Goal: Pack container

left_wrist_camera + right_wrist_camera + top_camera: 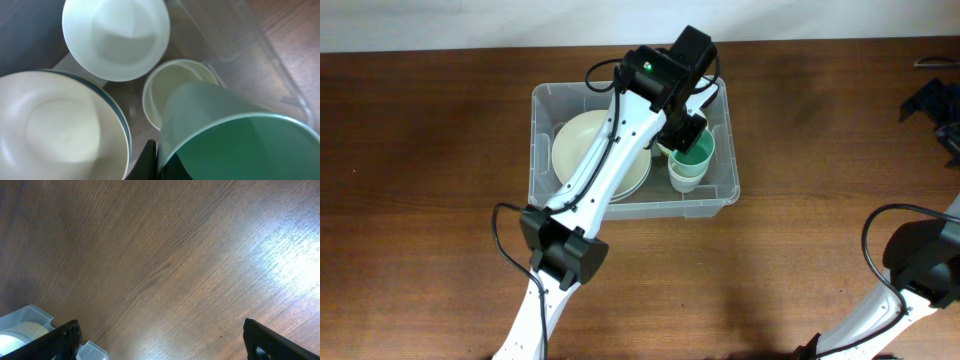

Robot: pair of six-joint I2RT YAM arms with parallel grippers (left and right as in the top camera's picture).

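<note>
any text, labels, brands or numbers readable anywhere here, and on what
None can be read in any view.
On the container: no legible label; a pale patch on its base beside the bowl is blurred.
On the green cup and plates: nothing printed.
On the left arm: a green light, no letters.

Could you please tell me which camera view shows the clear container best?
The overhead view: the container shows its full outline there, though the left arm crosses it. The left wrist view shows only a stretch of its clear wall; the right wrist view catches just one corner.
</note>
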